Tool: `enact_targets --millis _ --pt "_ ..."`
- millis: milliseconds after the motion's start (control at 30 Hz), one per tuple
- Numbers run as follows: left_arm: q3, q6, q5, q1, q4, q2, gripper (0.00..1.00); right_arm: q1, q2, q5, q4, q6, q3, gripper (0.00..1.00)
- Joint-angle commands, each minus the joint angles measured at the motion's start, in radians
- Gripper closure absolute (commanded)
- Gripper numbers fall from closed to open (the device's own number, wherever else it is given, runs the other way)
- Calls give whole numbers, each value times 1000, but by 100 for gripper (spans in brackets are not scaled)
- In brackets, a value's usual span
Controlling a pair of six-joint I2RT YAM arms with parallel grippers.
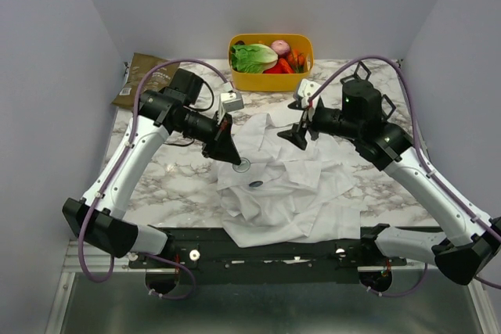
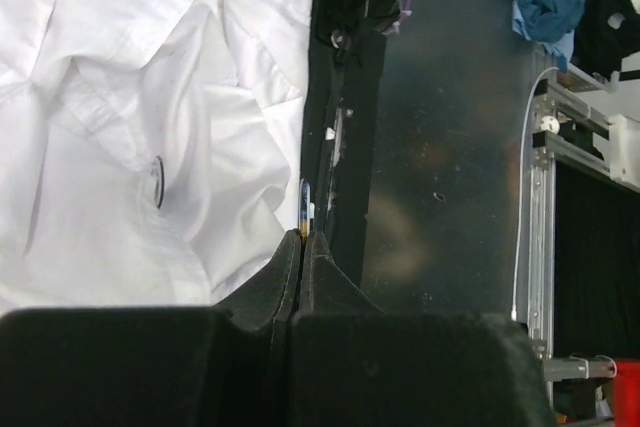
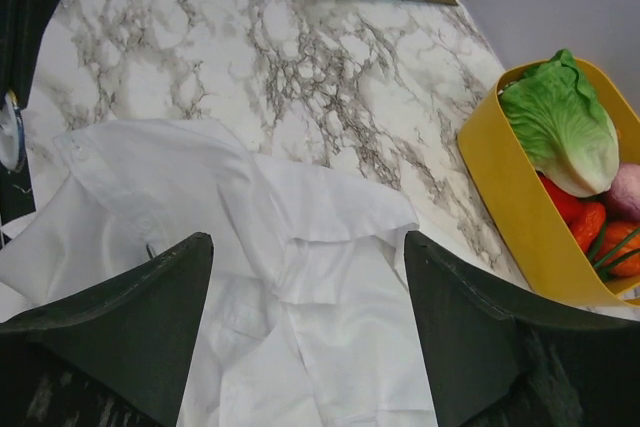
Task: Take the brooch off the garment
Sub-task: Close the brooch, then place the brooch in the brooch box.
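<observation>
The garment (image 1: 282, 185) is a white collared shirt, crumpled on the marble table's near middle. My left gripper (image 1: 228, 152) hangs over its left part, shut on the brooch (image 1: 243, 166), a small round pale disc. In the left wrist view the brooch (image 2: 304, 209) shows edge-on as a thin sliver between the closed tips of the left gripper (image 2: 302, 235). A small dark ring (image 2: 158, 182) sits on the cloth beside it, also seen as a dark ring (image 1: 256, 184) from above. My right gripper (image 1: 300, 135) hovers open over the collar (image 3: 330, 207), with nothing between the fingers of the right gripper (image 3: 307, 247).
A yellow bin (image 1: 270, 80) holding lettuce and other vegetables stands at the back centre, also seen as the yellow bin (image 3: 500, 187) from the right wrist. A brown packet (image 1: 141, 76) lies at the back left. The black arm mount (image 1: 258, 244) runs along the near edge under the shirt's hem.
</observation>
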Motion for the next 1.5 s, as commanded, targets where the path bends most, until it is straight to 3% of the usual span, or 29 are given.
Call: enact_targets --millis 0,100,400,500,633,1067,1300,1467 --pt "26 131 171 16 -150 -53 100 -3 -58 4 -27 -74 -11 14" --pt "24 210 232 39 -213 -76 100 -3 -87 -13 -53 -108 -22 14" --pt "-15 230 274 79 -224 -130 100 -3 -112 -195 -24 -56 -95 14" --pt "-38 208 277 95 -195 -150 100 -5 -100 -292 22 33 -106 17" --pt "-77 120 280 126 -92 -164 100 -3 -72 -488 192 271 -138 22" --pt "-206 -92 246 197 143 -253 100 0 101 -643 682 832 -195 41" --pt "-221 -137 252 241 181 -250 100 49 126 -648 725 834 -229 43" --pt "-224 -160 251 253 203 -239 100 106 149 -628 624 739 -193 43"
